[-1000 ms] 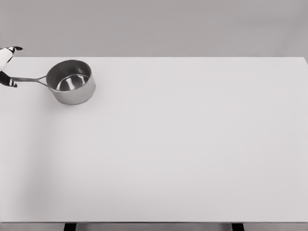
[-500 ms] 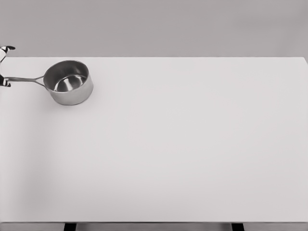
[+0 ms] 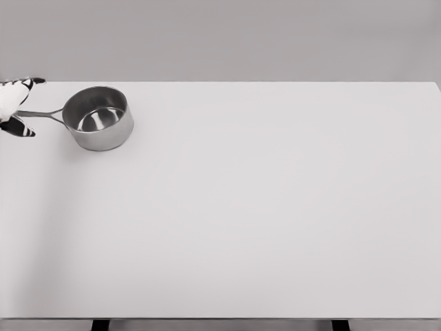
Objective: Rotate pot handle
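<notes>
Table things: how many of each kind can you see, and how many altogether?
Steel saucepan: 1
Robot hand: 1, at the left edge by the saucepan's handle
White table: 1
Total: 3

Only a bit of the left hand (image 3: 14, 107) showed at the table's far left edge: white fingers (image 3: 10, 96) with black tips.

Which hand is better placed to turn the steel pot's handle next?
Left. The left hand is at the thin metal handle of the round steel saucepan near the table's far-left corner; the right hand isn't in view.
</notes>
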Controlling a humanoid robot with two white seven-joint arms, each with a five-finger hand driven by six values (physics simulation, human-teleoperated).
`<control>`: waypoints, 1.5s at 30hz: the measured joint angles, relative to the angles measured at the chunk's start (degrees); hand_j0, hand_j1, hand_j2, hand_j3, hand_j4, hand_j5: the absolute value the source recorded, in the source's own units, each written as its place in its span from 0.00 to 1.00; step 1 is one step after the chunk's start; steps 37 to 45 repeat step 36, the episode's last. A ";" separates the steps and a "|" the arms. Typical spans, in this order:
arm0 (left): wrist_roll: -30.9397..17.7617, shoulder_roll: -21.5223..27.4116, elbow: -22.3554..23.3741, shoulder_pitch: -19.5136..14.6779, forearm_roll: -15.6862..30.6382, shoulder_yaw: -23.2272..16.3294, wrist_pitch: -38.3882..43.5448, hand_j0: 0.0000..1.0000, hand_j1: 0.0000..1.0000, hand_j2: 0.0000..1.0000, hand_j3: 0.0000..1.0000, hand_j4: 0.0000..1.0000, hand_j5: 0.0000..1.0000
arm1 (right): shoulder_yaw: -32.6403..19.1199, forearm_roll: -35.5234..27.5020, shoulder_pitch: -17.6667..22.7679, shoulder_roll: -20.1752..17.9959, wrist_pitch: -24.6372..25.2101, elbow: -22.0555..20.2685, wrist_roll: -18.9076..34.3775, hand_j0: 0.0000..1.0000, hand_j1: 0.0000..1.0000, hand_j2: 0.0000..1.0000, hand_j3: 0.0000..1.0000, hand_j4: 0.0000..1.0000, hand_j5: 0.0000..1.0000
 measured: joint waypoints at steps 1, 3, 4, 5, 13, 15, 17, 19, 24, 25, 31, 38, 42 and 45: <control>0.00 0.11 -1.13 0.62 0.79 0.12 0.02 1.00 1.00 1.00 1.00 1.00 1.00 | 0.00 0.00 0.00 0.00 -0.01 0.00 0.00 1.00 1.00 1.00 1.00 1.00 1.00; 0.00 0.67 -3.38 2.64 2.51 0.36 0.04 1.00 1.00 1.00 1.00 1.00 1.00 | 0.00 0.00 0.00 0.00 -0.01 -0.01 -0.01 1.00 1.00 1.00 1.00 1.00 1.00; 0.00 0.87 -4.51 3.34 3.28 0.67 0.05 1.00 1.00 1.00 1.00 1.00 1.00 | 0.00 0.00 0.00 0.00 -0.03 0.00 -0.01 1.00 1.00 1.00 1.00 1.00 1.00; -0.02 1.01 -5.89 5.45 3.86 1.25 0.06 1.00 1.00 1.00 1.00 1.00 1.00 | 0.00 0.00 0.00 0.00 -0.03 0.00 -0.02 1.00 1.00 1.00 1.00 1.00 1.00; -0.06 3.02 -19.68 13.71 13.07 6.81 -3.70 1.00 1.00 1.00 1.00 1.00 1.00 | 0.00 0.00 0.00 0.00 -0.01 0.00 -0.01 1.00 1.00 1.00 1.00 1.00 1.00; -0.07 3.21 -22.70 15.21 17.30 9.04 -9.76 1.00 1.00 1.00 1.00 1.00 1.00 | 0.00 0.00 0.00 0.00 -0.01 0.00 -0.01 1.00 1.00 1.00 1.00 1.00 1.00; -0.07 3.28 -24.33 16.00 22.51 10.67 -18.97 1.00 1.00 1.00 1.00 1.00 1.00 | 0.00 0.00 0.00 0.00 0.00 0.00 -0.01 1.00 1.00 1.00 1.00 1.00 1.00; -0.06 3.29 -25.19 20.38 27.15 11.60 -24.67 1.00 1.00 1.00 1.00 1.00 1.00 | 0.00 0.03 0.00 0.00 -0.01 0.02 0.00 1.00 1.00 1.00 1.00 1.00 1.00; -0.19 3.13 -25.93 23.56 31.44 12.46 -29.60 1.00 1.00 1.00 1.00 1.00 1.00 | 0.00 0.00 0.00 0.00 0.00 0.00 0.00 1.00 1.00 1.00 1.00 1.00 1.00; -0.42 3.05 -25.89 23.73 31.74 12.51 -29.93 1.00 1.00 1.00 1.00 1.00 1.00 | 0.00 0.00 0.00 0.00 -0.01 0.00 0.00 1.00 1.00 1.00 1.00 1.00 1.00; -6.19 0.84 -25.91 23.47 34.11 12.63 -30.66 1.00 1.00 1.00 1.00 1.00 1.00 | 0.00 0.00 0.00 0.00 -0.01 0.00 -0.02 1.00 1.00 1.00 1.00 1.00 1.00; -7.17 -0.27 -25.87 23.47 34.74 12.64 -30.76 1.00 1.00 1.00 1.00 1.00 1.00 | 0.00 0.00 0.00 0.00 -0.02 0.00 -0.02 1.00 1.00 1.00 1.00 1.00 1.00; -7.17 -0.27 -25.87 23.47 34.74 12.64 -30.76 1.00 1.00 1.00 1.00 1.00 1.00 | 0.00 0.00 0.00 0.00 -0.02 0.00 -0.02 1.00 1.00 1.00 1.00 1.00 1.00; -7.17 -0.27 -25.87 23.47 34.74 12.64 -30.76 1.00 1.00 1.00 1.00 1.00 1.00 | 0.00 0.00 0.00 0.00 -0.02 0.00 -0.02 1.00 1.00 1.00 1.00 1.00 1.00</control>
